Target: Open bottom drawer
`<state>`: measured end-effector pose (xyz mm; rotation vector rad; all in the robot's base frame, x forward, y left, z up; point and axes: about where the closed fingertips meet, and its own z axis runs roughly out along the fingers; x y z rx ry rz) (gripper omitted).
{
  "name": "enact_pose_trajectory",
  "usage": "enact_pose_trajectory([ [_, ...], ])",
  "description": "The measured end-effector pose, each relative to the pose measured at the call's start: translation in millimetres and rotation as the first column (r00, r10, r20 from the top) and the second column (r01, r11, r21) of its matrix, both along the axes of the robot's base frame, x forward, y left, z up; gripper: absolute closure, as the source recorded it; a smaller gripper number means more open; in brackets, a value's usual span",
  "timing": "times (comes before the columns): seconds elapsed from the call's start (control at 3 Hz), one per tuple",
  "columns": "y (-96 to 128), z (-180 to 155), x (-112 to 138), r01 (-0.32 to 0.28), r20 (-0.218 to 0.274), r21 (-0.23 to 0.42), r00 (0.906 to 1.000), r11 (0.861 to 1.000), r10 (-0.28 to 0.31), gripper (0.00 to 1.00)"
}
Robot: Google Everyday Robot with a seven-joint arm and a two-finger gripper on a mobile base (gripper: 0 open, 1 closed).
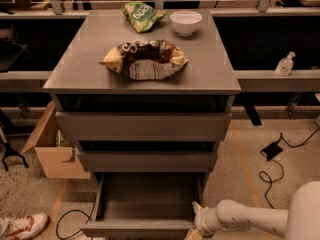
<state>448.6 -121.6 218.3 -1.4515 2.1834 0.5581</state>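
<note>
The bottom drawer (145,227) is the lowest of three grey drawers and stands pulled out, its empty grey box interior showing. Above it are the middle drawer front (147,161) and the taller top drawer front (144,126), both closed. My gripper (192,231) is at the bottom edge of the view, at the right end of the bottom drawer's front panel, on the end of my white arm (245,220). Its upper tip is in view.
On the cabinet top (80,69) lie a brown chip bag (146,59), a green chip bag (141,15) and a white bowl (186,22). A cardboard box (52,149) stands left of the cabinet. Cables (272,151) and a shoe (22,225) lie on the floor.
</note>
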Motion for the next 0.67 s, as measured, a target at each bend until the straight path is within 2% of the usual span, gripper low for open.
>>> enact_pose_trajectory([
  [0.33,-18,42,4,0.005,0.082,-0.01,0.9966,1.0,-0.004,0.0],
  [0.67,-40,83,2,0.031,0.156,-0.025,0.9875,0.999,-0.027,0.0],
])
